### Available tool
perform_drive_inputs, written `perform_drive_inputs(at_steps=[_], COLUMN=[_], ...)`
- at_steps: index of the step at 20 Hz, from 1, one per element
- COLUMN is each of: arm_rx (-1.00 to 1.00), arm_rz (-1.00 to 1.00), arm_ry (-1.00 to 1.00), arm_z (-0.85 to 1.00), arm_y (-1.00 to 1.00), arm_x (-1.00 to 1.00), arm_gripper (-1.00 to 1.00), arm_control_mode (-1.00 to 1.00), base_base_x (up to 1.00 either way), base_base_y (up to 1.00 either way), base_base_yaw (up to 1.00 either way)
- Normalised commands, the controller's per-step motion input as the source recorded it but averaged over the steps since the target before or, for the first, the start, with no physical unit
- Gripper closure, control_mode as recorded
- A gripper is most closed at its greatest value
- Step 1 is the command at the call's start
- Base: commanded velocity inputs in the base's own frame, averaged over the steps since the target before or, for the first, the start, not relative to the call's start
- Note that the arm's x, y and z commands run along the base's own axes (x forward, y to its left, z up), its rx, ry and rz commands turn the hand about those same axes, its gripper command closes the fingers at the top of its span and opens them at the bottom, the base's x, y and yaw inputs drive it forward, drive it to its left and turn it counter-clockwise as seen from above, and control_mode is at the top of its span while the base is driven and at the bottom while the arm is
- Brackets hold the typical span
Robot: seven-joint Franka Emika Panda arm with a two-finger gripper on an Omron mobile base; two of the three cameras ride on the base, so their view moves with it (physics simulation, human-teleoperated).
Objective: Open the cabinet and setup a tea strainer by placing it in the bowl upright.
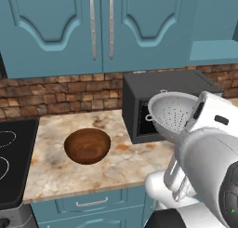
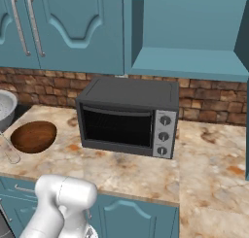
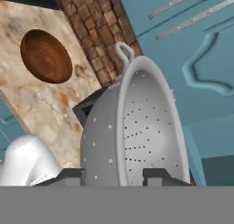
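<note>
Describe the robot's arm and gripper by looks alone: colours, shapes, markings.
The arm is glossy white, built of rounded, bulbous segments with dark joints; one dark joint near the left base view's lower right carries a small green mark. A dark slot marks the white hand. The gripper ends in two small, dark, blocky finger tips. No cables show.

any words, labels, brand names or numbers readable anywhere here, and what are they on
None: no readable text in any view.
The toaster oven has three round knobs on its silver panel, with no legible markings around them.
The tea strainer, held between the gripper fingers, shows only perforations.
The wooden bowl, the two-door cabinet and the stovetop bear no lettering.
</note>
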Motion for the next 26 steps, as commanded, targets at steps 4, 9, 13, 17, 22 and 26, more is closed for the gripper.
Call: perform_drive_inputs(at_steps=[4,9,13,17,22,26], arm_rx=[0.00,0.01,0.00,0.00,0.00,0.00], arm_rz=[-0.02,0.12,0.14,0.01,0.00,0.00], arm_ry=[0.07,0.14,0.07,0.01,0.00,0.02], arm_z=[-0.26,-0.44,-0.48,-0.55,-0.54,-0.32], arm_y=[0.15,0.00,0.20,0.53,0.38,0.27], arm_x=[0.35,0.71,0.50,0.38,0.55,0.55], arm_gripper=[1.00,1.00,1.00,1.00,1.00,1.00], arm_control_mode=[-1.00,-1.00,-1.00,-1.00,-1.00,-1.00], base_base_x=[0.00,0.00,0.00,0.00,0.00,0.00], base_base_y=[0.00,0.00,0.00,0.00,0.00,0.00], base_base_yaw=[0.00,0.00,0.00,0.00,0.00,0.00])
